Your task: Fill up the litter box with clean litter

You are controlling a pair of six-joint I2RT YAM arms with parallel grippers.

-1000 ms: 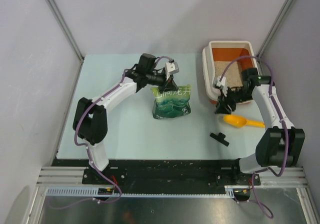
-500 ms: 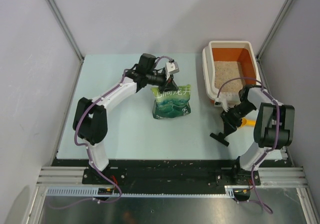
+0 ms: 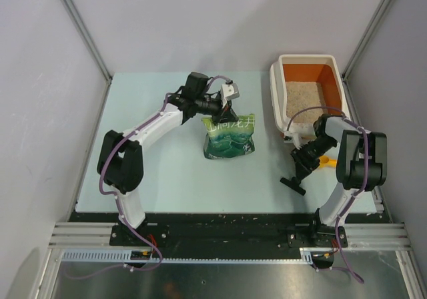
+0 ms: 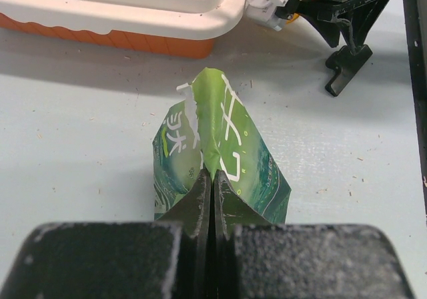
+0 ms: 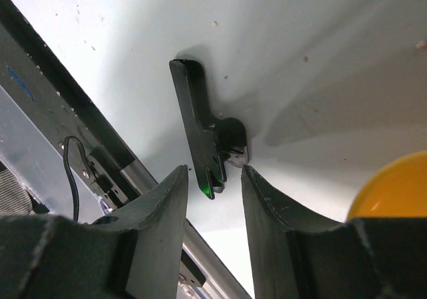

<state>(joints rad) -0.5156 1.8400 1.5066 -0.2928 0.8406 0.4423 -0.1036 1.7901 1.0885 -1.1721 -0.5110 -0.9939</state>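
Observation:
The litter box [image 3: 274,93], orange with a wide white rim, stands at the back right; it also shows in the left wrist view [image 4: 120,12]. Pale clean litter [image 3: 303,99] covers its floor. My left gripper [image 3: 225,112] is shut on the top edge of the green pouch bag [image 3: 230,139], which stands upright on the table; the left wrist view shows the jaws [image 4: 212,179] pinching its folded top [image 4: 220,125]. My right gripper [image 3: 301,167] is open and empty, low over the table just in front of the litter box, with a small black clip [image 5: 207,142] right at its fingertips [image 5: 211,172].
The black clip [image 3: 293,184] lies on the table near the front right edge. A yellow-orange scoop [image 3: 325,160] lies under the right arm, mostly hidden; its round end shows in the right wrist view [image 5: 393,189]. The table's front rail [image 3: 227,215] runs close in front of the clip.
My right arm has swung away from the litter box, down toward the front, and its gripper now hangs over the black clip. The left arm and the bag have not moved.

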